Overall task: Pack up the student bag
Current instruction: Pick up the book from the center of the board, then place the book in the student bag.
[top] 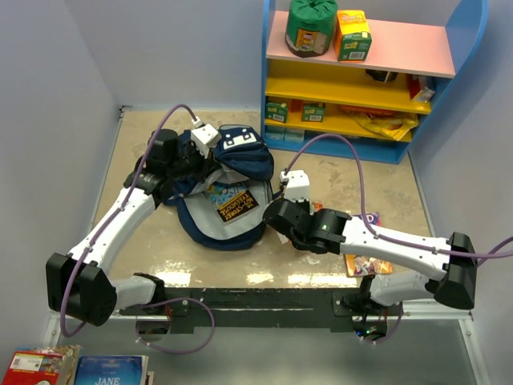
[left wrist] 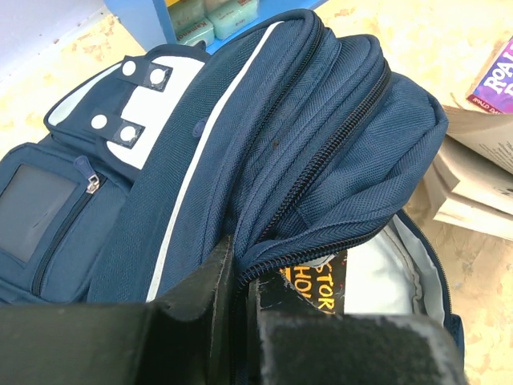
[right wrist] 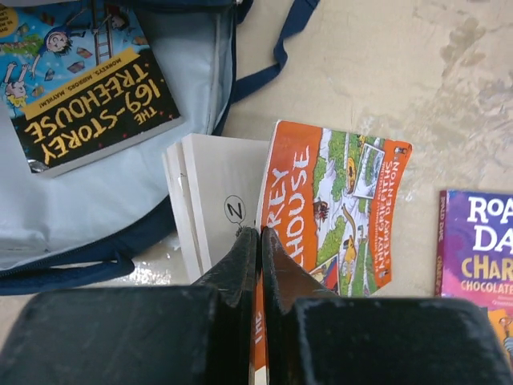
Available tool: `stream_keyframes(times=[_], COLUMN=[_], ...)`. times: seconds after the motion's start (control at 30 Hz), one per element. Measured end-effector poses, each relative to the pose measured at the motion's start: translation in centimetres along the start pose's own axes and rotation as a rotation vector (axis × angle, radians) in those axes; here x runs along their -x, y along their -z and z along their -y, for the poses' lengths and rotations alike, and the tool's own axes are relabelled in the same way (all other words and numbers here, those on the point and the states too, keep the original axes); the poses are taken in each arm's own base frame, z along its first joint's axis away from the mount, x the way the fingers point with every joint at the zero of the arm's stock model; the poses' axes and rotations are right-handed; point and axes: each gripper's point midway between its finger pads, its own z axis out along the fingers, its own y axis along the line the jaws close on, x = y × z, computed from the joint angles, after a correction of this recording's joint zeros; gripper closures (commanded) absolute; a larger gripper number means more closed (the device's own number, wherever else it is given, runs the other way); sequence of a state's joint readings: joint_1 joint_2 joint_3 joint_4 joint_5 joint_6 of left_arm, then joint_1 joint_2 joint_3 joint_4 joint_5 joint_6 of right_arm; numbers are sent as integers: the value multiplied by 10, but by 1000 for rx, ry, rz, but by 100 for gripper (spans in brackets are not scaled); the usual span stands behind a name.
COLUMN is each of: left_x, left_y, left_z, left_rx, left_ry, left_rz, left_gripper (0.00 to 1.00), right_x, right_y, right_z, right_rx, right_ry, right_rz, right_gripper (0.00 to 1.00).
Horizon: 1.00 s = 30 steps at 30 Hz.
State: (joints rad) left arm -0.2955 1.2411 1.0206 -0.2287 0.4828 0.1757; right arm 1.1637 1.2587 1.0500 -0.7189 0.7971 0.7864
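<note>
With left gripper (left wrist: 240, 277) clenched on the zip rim of the large navy blue fabric backpack (left wrist: 264, 144), hold the mouth wide. With right gripper (right wrist: 259, 241) pinching the cover of the splayed orange paperback (right wrist: 337, 200), lift gently and swing up-left of the jaws into the pale lining beside the black-and-yellow paperback (right wrist: 88, 104). Beware flopping pages.

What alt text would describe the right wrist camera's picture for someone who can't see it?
Black fingers pinch the cover of an orange paperback held up over the table. Left of it, the open navy student bag holds a Treehouse book; a purple book lies right.
</note>
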Motion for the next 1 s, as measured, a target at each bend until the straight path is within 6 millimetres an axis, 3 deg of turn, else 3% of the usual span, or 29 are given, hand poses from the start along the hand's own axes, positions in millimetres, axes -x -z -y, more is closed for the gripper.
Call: stream_keyframes(times=[0.2,0.37,0.47,0.63,0.73,0.77,0.83,0.87,0.97,1.0], left_x=[0,0,-1,-1,-2,-2,-3,-3,-4,-5], left_y=[0,0,0,0,0,0,0,0,1,1], left_z=[0,1,1,1,2,2,2,3,3,4], left_rx=[-2,-4,-4,-5,-6,-6,-8,-10,-12,-14], left_ry=[1,1,3,7,9,12,15,16,18,19], left_rz=[0,-1,-3,-5,-6,-7,-10,-11,-16,-17], left_gripper=[100,100,100,100,100,100,100,100,100,100], right_x=[23,73,88,68,33,16,-3,-10,-28,-30], right_y=[-5,-3,-4,-13,-24,-31,-36,-39,-44,-44], right_z=[-16,-58,-87,-142,-176,-187,-198,-204,-216,-218], right_rx=[5,82,129,194,258,285,320,339,392,409], right_ry=[80,78,73,142,199,224,255,262,290,296], right_rz=[40,134,168,155,95,59,18,0,-48,-58], right_gripper=[100,100,100,100,100,77,56,35,1,1])
